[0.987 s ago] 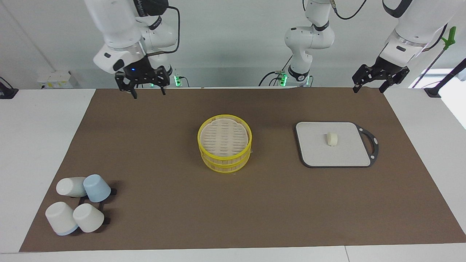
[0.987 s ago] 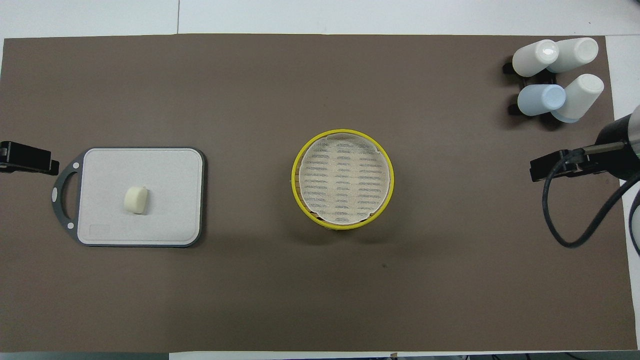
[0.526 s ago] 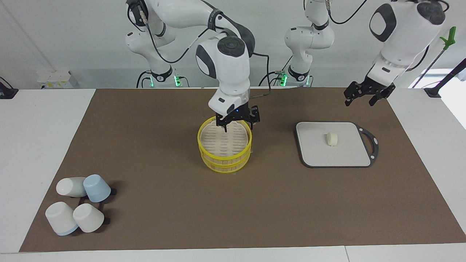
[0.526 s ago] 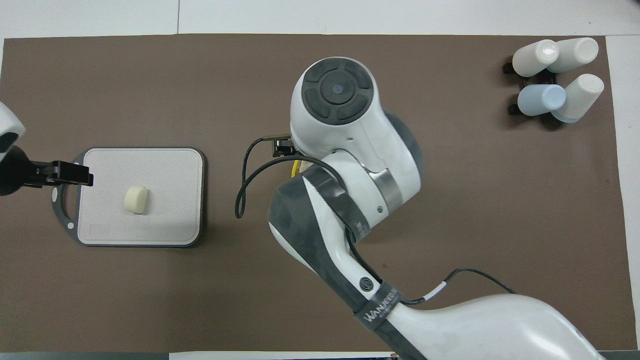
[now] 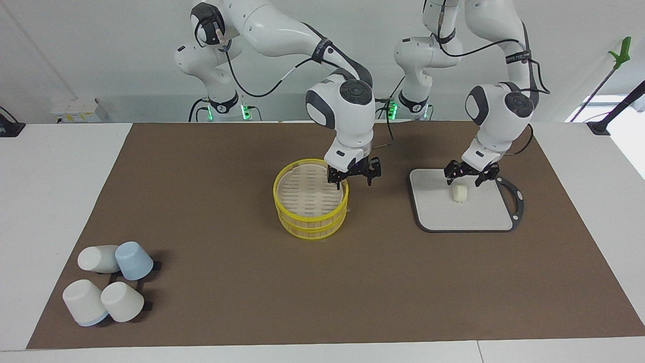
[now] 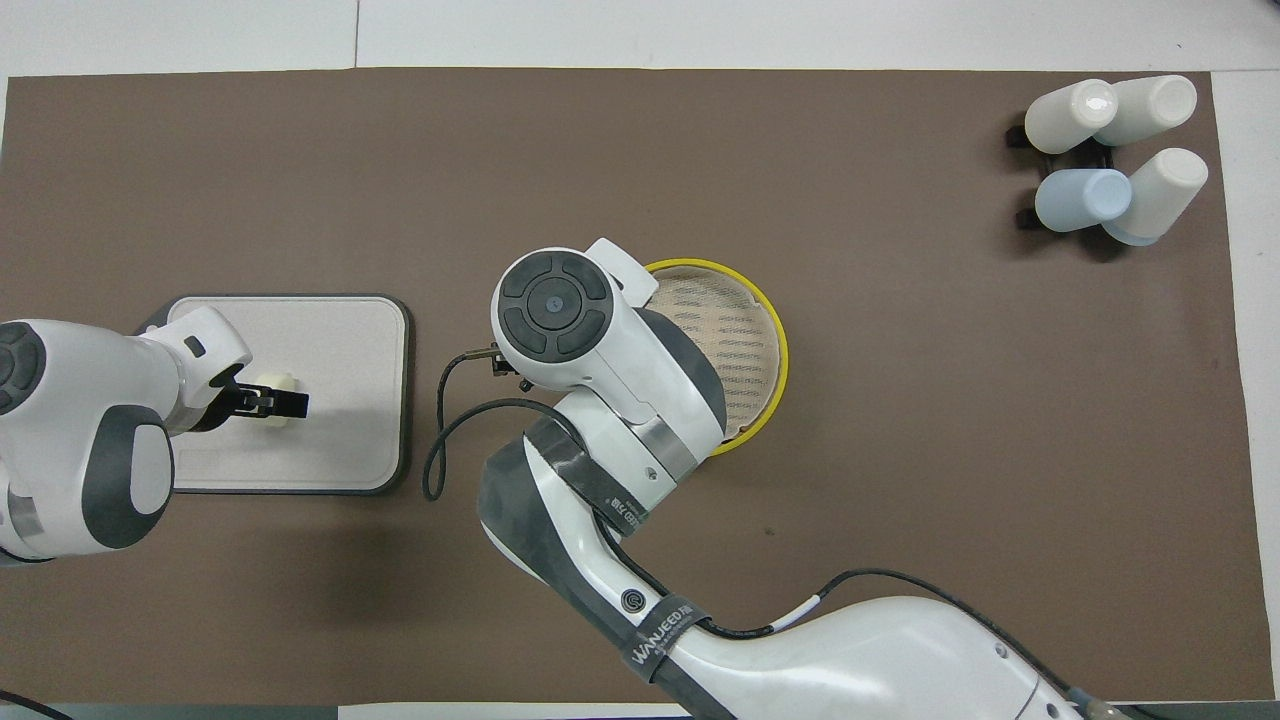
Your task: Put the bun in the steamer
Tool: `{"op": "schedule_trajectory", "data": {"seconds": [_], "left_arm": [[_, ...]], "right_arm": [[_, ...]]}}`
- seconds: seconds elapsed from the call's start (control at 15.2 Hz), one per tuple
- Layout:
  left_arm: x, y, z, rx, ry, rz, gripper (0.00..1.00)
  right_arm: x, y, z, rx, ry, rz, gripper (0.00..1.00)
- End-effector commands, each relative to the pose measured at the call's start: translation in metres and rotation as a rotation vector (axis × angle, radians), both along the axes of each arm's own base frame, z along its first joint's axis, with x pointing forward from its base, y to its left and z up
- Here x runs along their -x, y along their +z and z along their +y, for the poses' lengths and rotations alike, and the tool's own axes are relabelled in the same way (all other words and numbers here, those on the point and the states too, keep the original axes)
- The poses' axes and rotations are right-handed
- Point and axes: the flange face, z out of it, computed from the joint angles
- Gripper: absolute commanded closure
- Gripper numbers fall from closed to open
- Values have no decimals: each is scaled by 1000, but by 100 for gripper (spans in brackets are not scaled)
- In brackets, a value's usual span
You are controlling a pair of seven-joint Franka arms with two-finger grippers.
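Note:
The yellow-rimmed steamer (image 5: 311,221) stands mid-table with its slotted top piece on it; it also shows in the overhead view (image 6: 750,340), partly hidden by the right arm. My right gripper (image 5: 354,181) is open, with its fingers astride the steamer's rim on the side toward the left arm's end. In the overhead view it is hidden under its own wrist. The cream bun (image 5: 459,193) lies on the grey board (image 5: 468,217). My left gripper (image 5: 467,177) is open and hangs just above the bun. In the overhead view this gripper (image 6: 270,402) covers part of the bun (image 6: 272,381).
Several white and blue cups (image 5: 108,287) lie on a black rack at the right arm's end, farther from the robots; they also show in the overhead view (image 6: 1110,160). The grey board (image 6: 340,400) has a dark handle loop. A brown mat covers the table.
The right gripper swung in from the table's edge to the steamer, then shifted to its rim. The left gripper came down from high above the board to just over the bun.

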Motion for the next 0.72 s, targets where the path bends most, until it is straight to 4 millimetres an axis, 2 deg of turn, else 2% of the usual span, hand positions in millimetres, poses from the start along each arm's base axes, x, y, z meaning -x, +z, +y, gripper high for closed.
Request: {"op": "schedule_trajectory", "data": {"seconds": [0.0,0.07,0.13,0.2,0.33,0.39,0.46,0.59,0.66], "left_arm": [[1,-8,1,-5,-65,-22,0],[1,-10,1,-6,-68,-22,0],[0,-11,1,-6,-68,-28,3],[2,-15,0,-6,-69,-28,18],[5,-18,0,-6,-68,-22,57],[5,-18,0,-6,-69,-21,70],[5,-19,0,-6,-69,-19,80],[4,-17,1,-6,-68,-13,82],[2,-15,1,-5,-65,-1,82]], "right_arm": [[14,-5,-13,9,21,-15,21],[18,-6,-16,14,24,-12,34],[20,-9,-16,19,24,-6,42],[20,-9,-17,19,26,-6,47],[19,-9,-17,18,24,-7,51],[20,-9,-18,19,26,-6,57],[20,-10,-18,20,26,-5,67],[20,-10,-18,22,27,-3,91],[20,-10,-18,23,30,-3,100]]}}
